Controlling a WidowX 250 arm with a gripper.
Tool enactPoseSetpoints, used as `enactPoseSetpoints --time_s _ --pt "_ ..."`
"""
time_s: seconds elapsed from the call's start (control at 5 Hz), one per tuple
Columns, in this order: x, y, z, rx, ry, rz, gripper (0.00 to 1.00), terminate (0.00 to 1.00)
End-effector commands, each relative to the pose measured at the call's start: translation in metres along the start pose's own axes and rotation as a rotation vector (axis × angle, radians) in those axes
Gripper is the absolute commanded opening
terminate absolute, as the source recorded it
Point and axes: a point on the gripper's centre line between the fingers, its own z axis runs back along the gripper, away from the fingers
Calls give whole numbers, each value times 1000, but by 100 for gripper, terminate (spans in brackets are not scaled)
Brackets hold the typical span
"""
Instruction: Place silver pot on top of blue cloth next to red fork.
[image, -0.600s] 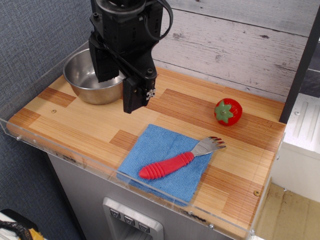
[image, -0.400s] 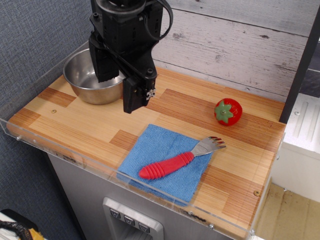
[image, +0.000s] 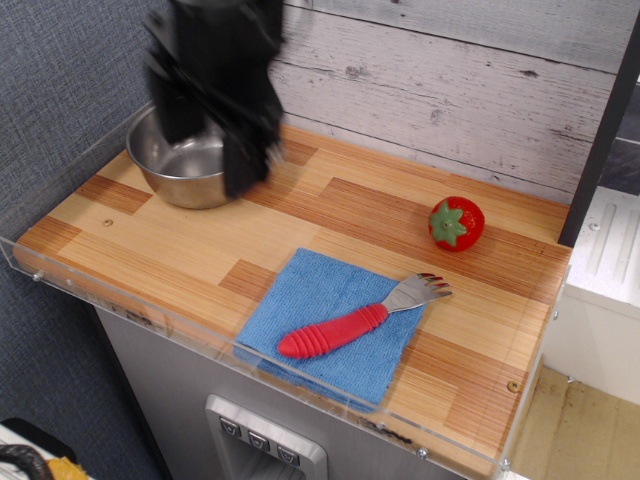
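We see the gripper (image: 210, 140) only as a motion-blurred black mass. Almost all matte black, boxy, blocky housing up top, narrowing to two dark slab-like fingers (image: 240, 165) hanging below. One finger reads as a flat rectangular bar with a squared-off end; the other is shorter and merges into the smear. We can't resolve screws, cables or markings in the blur. No other colour on it except a small whitish patch on its right side. Top of the body is cropped by the frame edge. Jaw state unreadable.
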Motion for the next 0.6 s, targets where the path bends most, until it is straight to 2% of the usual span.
enactPoseSetpoints --time_s 0.0,0.2,0.4 --pt "24 39 13 33 -29 90 100 0" --pt "30 42 -3 49 -13 87 100 0" --pt "44 56 -25 29 -7 132 100 0"
